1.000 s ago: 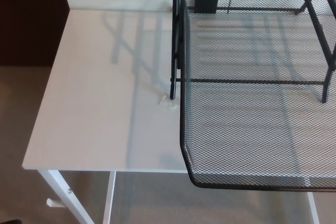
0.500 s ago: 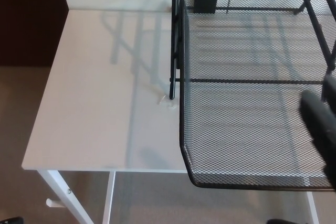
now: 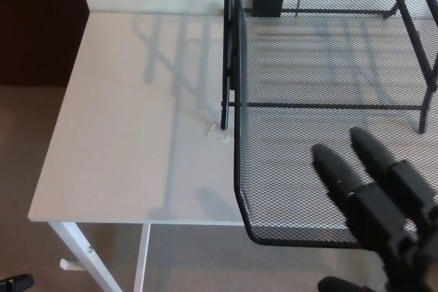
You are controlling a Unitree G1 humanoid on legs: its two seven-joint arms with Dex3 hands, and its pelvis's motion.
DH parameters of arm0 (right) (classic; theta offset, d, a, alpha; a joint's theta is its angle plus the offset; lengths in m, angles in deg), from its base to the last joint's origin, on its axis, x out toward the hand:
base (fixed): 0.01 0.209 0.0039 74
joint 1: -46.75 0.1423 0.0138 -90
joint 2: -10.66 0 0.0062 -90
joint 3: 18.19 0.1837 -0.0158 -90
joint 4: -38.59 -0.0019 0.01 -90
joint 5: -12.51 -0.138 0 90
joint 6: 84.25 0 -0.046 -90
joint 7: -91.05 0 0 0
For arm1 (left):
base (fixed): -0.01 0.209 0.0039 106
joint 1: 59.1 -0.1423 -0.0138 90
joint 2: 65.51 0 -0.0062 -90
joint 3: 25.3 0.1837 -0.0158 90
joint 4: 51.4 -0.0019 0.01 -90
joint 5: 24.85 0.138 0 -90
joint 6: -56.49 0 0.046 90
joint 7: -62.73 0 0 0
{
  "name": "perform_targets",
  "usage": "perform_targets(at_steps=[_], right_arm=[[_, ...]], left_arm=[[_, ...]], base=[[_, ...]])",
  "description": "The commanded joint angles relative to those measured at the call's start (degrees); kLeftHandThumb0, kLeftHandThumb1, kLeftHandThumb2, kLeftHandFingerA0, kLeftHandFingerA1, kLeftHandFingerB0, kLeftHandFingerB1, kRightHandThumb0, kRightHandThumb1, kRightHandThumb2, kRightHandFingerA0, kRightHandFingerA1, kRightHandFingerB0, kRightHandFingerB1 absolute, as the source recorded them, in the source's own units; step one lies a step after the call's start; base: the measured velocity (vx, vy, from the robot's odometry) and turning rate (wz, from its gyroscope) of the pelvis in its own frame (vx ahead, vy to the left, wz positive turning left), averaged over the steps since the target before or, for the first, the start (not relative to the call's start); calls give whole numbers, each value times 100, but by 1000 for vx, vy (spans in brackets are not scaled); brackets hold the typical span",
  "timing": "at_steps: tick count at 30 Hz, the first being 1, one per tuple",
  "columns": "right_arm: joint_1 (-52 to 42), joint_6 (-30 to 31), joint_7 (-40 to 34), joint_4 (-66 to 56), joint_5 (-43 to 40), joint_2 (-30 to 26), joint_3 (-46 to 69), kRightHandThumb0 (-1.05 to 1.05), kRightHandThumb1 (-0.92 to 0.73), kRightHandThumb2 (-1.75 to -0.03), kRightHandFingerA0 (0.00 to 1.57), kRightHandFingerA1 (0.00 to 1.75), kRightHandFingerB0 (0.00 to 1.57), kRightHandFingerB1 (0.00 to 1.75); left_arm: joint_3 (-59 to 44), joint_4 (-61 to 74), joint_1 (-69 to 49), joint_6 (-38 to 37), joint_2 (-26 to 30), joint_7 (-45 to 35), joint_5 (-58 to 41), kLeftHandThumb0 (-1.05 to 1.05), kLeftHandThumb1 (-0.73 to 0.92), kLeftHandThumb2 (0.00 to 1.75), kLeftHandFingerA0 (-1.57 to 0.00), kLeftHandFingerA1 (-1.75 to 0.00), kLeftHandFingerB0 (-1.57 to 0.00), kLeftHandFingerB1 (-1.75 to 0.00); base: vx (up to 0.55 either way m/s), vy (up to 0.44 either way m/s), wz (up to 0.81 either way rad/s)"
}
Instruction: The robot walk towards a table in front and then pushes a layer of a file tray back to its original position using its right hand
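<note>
A black wire-mesh file tray layer [image 3: 301, 135] sticks out toward me past the front edge of the white table [image 3: 130, 135]. Its black frame posts [image 3: 230, 46] stand behind it on the tabletop. My right hand [image 3: 376, 196] comes in from the lower right, over the front right part of the pulled-out layer. Two thick fingers [image 3: 335, 165] point up and to the left, spread apart, and a thumb tip shows near the bottom edge. Nothing is held. Whether the hand touches the mesh I cannot tell. A dark tip of my left hand shows at the bottom left corner.
A small white scrap [image 3: 217, 131] lies on the table beside the tray's left post. White table legs [image 3: 82, 251] show below the front edge over beige floor. A dark wall panel [image 3: 37, 25] stands at the left, a marbled wall behind the table.
My right hand has come in from the right edge, moving left and down over the tray's front; one second ago it was out of view. The tray has not moved.
</note>
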Motion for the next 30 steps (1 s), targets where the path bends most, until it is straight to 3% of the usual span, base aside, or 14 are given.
perform_targets(at_steps=[1, 2, 3, 6, 17, 18, 19, 20, 21, 29, 30], right_arm=[[-6, 276, -431, 447, 1560, -196, -314, -14, -39, -71, 0, 8, 0, 13], [-12, 293, -456, 468, 1580, -209, -341, -14, -46, -54, 0, 9, 0, 15], [-24, 320, -493, 514, 1607, -230, -378, -17, -37, -69, 0, 10, 0, 14], [-29, 428, -570, 615, 1719, -309, -464, -19, -38, -68, 0, 4, 0, 8], [292, 970, -1106, 986, 2189, -593, -773, -20, -35, -67, 0, 14, 0, 16], [323, 1003, -1186, 1016, 2210, -632, -807, -17, -41, -55, 0, 14, 0, 18], [336, 1062, -1235, 1015, 2235, -663, -853, -21, -36, -68, 0, 12, 0, 15], [341, 1119, -1262, 999, 2256, -675, -893, -21, -36, -68, 0, 12, 0, 15], [378, 1147, -1329, 1010, 2279, -709, -928, -20, -44, -53, 0, 15, 0, 18], [513, 1503, -1538, 954, 2418, -876, -1211, -20, -43, -55, 0, 16, 0, 20], [533, 1549, -1538, 948, 2447, -887, -1241, -24, -37, -69, 0, 15, 0, 17]], left_arm=[[-3, -38, 97, 334, 150, 41, -48, 14, 20, 93, -65, -81, -34, -65], [5, -33, 101, 338, 154, 49, -39, 13, 19, 93, -65, -81, -34, -65], [19, -27, 98, 323, 161, 39, -25, 12, 20, 93, -64, -80, -33, -65], [35, -11, 78, 275, 169, -25, -20, 13, 19, 92, -66, -83, -34, -65], [5, -11, 111, 292, 169, -62, -72, 10, 17, 92, -65, -81, -35, -66], [1, -19, 117, 309, 175, -74, -77, 11, 18, 92, -64, -81, -35, -66], [9, -15, 109, 292, 179, -76, -66, 9, 17, 91, -67, -82, -35, -66], [21, -5, 96, 263, 181, -71, -50, 9, 17, 91, -67, -82, -35, -66], [22, -10, 106, 289, 184, -70, -50, 9, 19, 92, -64, -81, -34, -65], [-22, 10, 115, 333, 175, -107, -104, 9, 18, 91, -66, -82, -35, -66], [-20, 9, 125, 354, 176, -84, -97, 9, 17, 91, -67, -82, -35, -66]], base=[[0, 0, 0], [0, 0, 0], [0, 0, 0], [0, 0, 0], [0, 0, 0], [0, 0, 0], [0, 0, 0], [0, 0, 0], [0, 0, 0], [0, 0, 0], [0, 0, 0]])
